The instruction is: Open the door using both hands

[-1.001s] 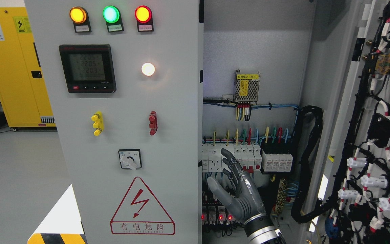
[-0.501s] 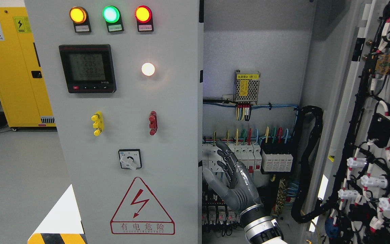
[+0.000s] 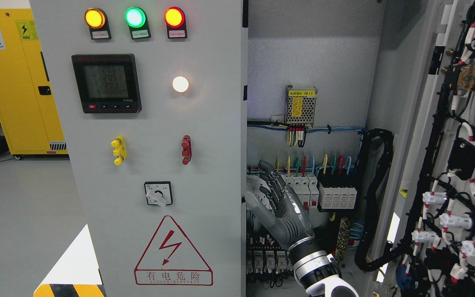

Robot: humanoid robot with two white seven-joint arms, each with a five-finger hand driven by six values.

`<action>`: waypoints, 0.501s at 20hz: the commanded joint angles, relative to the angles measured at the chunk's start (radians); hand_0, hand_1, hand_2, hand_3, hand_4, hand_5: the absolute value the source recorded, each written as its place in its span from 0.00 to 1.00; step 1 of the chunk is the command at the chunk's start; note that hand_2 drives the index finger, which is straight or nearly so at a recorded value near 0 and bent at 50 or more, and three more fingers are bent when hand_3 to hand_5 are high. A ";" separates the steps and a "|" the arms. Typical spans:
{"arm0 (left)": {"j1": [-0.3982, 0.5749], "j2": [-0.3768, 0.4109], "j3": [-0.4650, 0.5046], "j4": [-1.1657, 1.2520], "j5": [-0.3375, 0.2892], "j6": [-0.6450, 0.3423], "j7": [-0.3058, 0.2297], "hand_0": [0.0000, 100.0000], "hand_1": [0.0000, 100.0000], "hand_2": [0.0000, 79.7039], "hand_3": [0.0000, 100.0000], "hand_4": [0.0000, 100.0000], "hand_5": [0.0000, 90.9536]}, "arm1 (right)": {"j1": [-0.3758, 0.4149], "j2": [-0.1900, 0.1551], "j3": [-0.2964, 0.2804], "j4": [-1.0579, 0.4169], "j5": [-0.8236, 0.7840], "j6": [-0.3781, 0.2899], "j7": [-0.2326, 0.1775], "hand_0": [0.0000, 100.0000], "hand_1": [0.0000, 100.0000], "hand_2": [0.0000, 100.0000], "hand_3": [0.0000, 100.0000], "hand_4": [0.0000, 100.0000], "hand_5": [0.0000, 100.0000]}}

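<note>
Electrical cabinet with its two doors at different stages. The right door [image 3: 460, 156] stands swung wide at the right of the scene, its inner face carrying black wiring looms and white connectors. The left door [image 3: 159, 144] is closed or nearly so, facing the room with three indicator lamps [image 3: 135, 17], a digital meter [image 3: 106, 83], a rotary switch [image 3: 158, 194] and a red hazard triangle [image 3: 173, 251].

The right hand [image 3: 281, 206], whose arm enters from the lower right, is raised inside the opening, fingers [image 3: 268, 175] spread and extended, holding nothing. It sits just beside the free right edge of the left door, in front of the row of white circuit breakers [image 3: 303, 187]; whether the thumb touches the edge cannot be told. The left hand is not visible.

Step in hand, as judged: bringing the fingers behind the left door's edge to pull it open. To do this well, the fingertips should hook the sheet-metal edge itself and stay clear of the breakers and coloured wires behind. The pull should follow the door's arc about its hinge, on the far left side, rather than run straight outward.
</note>
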 commanded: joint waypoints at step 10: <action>0.015 0.024 0.000 -0.005 0.000 0.002 0.001 0.12 0.56 0.00 0.00 0.00 0.00 | -0.031 0.006 -0.004 0.032 -0.006 0.001 0.003 0.00 0.50 0.04 0.00 0.00 0.00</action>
